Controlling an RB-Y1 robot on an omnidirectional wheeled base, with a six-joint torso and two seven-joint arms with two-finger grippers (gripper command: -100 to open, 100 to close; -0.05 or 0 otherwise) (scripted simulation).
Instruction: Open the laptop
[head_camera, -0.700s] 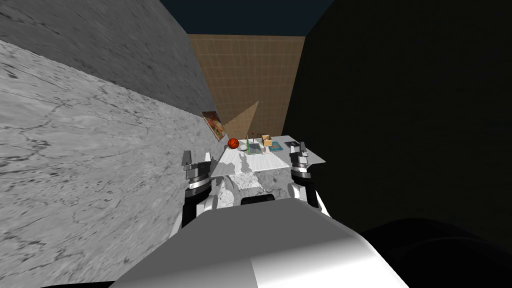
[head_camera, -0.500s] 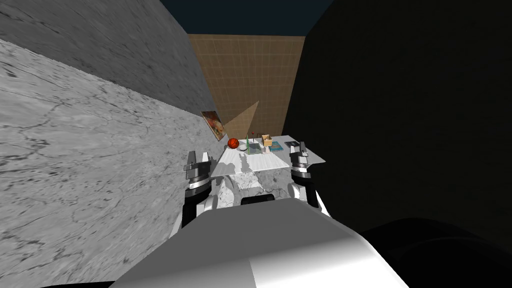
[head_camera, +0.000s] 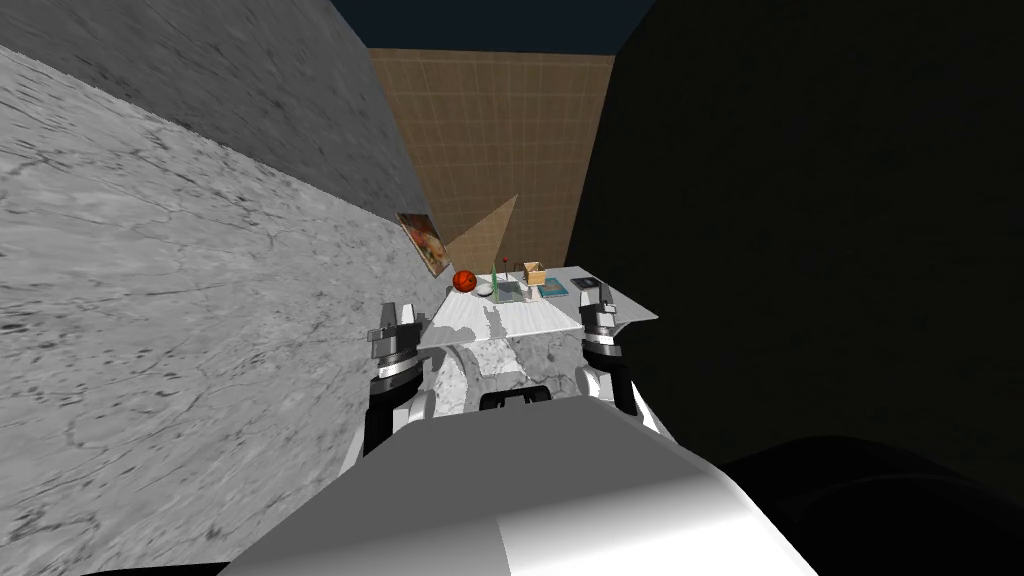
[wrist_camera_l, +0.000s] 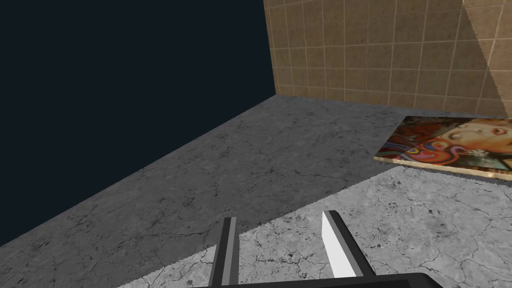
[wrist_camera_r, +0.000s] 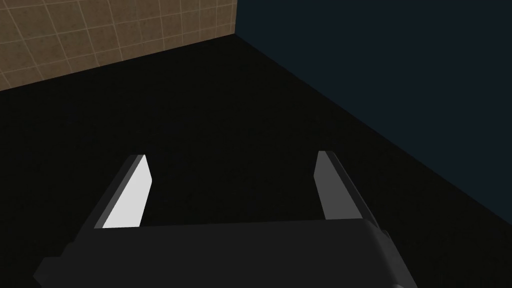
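A white table (head_camera: 520, 322) stands ahead of me with small things along its far edge. Among them lie a flat grey-green slab (head_camera: 510, 290) and a dark flat slab (head_camera: 586, 284); which one is the laptop I cannot tell. My left gripper (head_camera: 393, 318) hovers just off the table's near left corner, its fingers (wrist_camera_l: 227, 247) open at a moderate gap with nothing between them. My right gripper (head_camera: 597, 298) hangs at the table's right edge, close to the dark slab, its fingers (wrist_camera_r: 127, 195) wide open and empty.
On the far edge also sit an orange ball (head_camera: 464, 281), a white bowl (head_camera: 484, 290), a thin green upright panel, a small tan box (head_camera: 533, 272) and a teal book (head_camera: 553, 289). A grey marbled wall with a painting (head_camera: 421, 240) runs on the left, a dark wall on the right.
My left gripper's fingers have drawn closer together. The whole head view has shifted a little, so I have moved slightly toward the table. The right gripper holds its place.
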